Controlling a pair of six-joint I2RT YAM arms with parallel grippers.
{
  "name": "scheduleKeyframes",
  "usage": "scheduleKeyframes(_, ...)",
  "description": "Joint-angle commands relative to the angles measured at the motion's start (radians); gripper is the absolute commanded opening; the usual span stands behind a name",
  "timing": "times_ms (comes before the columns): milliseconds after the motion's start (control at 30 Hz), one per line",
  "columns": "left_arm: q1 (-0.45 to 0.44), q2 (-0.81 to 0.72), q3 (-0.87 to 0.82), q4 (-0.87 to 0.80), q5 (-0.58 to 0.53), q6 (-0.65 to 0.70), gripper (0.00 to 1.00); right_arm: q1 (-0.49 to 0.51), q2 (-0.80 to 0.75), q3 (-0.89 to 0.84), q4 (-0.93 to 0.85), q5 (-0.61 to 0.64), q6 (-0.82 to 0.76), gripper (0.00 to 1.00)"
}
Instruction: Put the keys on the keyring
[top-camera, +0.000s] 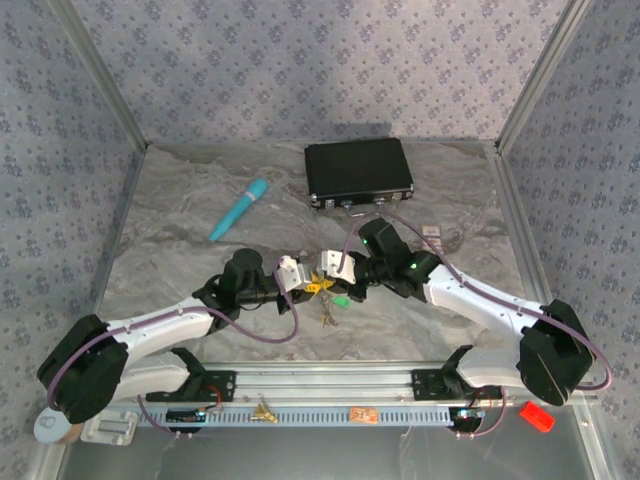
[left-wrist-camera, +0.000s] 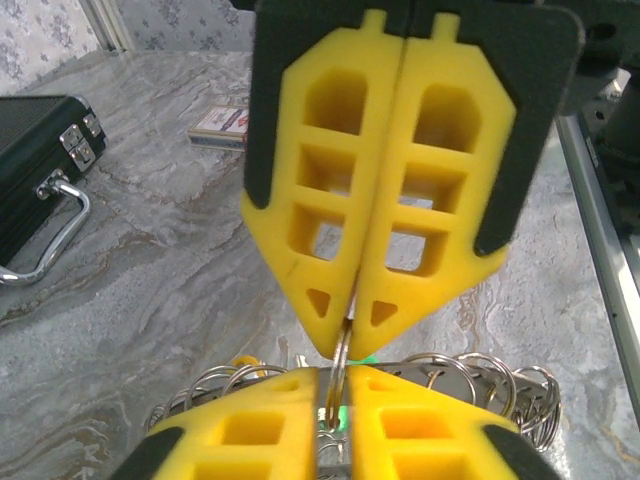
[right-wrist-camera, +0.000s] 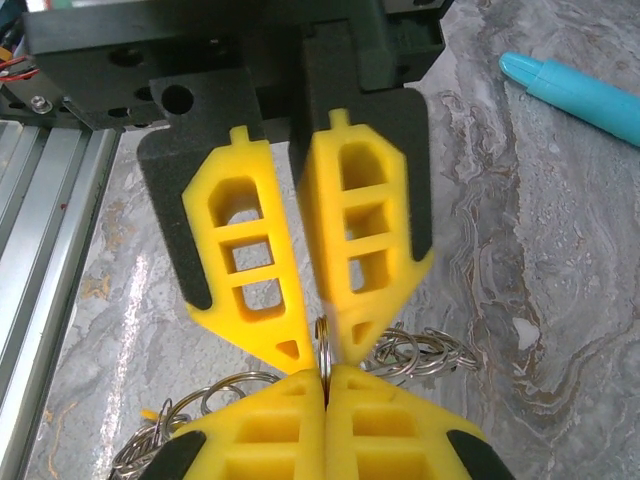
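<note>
My two grippers meet tip to tip over the middle of the table, left gripper (top-camera: 308, 285) facing right gripper (top-camera: 335, 283). Between them a thin steel ring (left-wrist-camera: 342, 352) of the keyring stands edge-on. In the right wrist view my right gripper (right-wrist-camera: 325, 375) is shut on that ring (right-wrist-camera: 322, 335). The left gripper (left-wrist-camera: 341, 375) has its pads close on both sides of the same ring. The keyring's band (left-wrist-camera: 450, 375) carries several small wire loops. Keys (top-camera: 327, 318) hang under the grippers, with a yellow tag (top-camera: 322, 286) and a green one (top-camera: 340, 300).
A black case (top-camera: 358, 170) lies at the back, its handle toward me. A teal pen (top-camera: 240, 208) lies left of it and a small card box (top-camera: 432, 233) to the right. The metal rail (top-camera: 320, 385) runs along the near edge, bearing a brass piece (top-camera: 264, 410) and an orange piece (top-camera: 362, 414).
</note>
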Motion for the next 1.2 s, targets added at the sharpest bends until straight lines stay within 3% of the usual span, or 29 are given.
scheduleKeyframes(0,-0.007,-0.032,0.034,-0.010,0.033,0.017,0.08,0.009,0.001,0.042,-0.025,0.003,-0.023,0.00)
scheduleKeyframes(100,-0.006,-0.037,0.036,-0.016,0.032,0.017,0.00,0.010,-0.005,0.050,-0.034,0.015,-0.023,0.00)
scheduleKeyframes(200,-0.006,-0.044,0.041,-0.029,0.004,-0.011,0.00,-0.004,-0.050,0.039,-0.017,0.053,0.011,0.23)
scheduleKeyframes(267,-0.007,-0.052,0.060,-0.071,-0.041,-0.059,0.00,-0.019,-0.104,0.032,-0.026,0.046,0.037,0.25)
scheduleKeyframes(367,-0.007,-0.051,0.110,-0.159,-0.157,-0.203,0.00,-0.023,-0.178,0.019,-0.061,0.033,0.074,0.24)
scheduleKeyframes(467,-0.017,-0.037,0.208,-0.354,-0.305,-0.369,0.00,0.019,-0.194,-0.002,-0.045,0.034,0.161,0.20)
scheduleKeyframes(600,-0.029,0.006,0.372,-0.605,-0.389,-0.569,0.00,0.137,-0.180,-0.080,0.141,0.150,0.278,0.12)
scheduleKeyframes(733,-0.031,0.066,0.528,-0.846,-0.457,-0.803,0.00,0.182,-0.144,-0.169,0.367,0.260,0.355,0.04)
scheduleKeyframes(900,-0.023,0.179,0.718,-1.102,-0.401,-1.078,0.00,0.195,-0.059,-0.225,0.546,0.320,0.371,0.09)
scheduleKeyframes(1167,0.027,0.236,0.772,-1.187,-0.176,-1.418,0.00,0.192,0.020,-0.296,0.740,0.452,0.336,0.16)
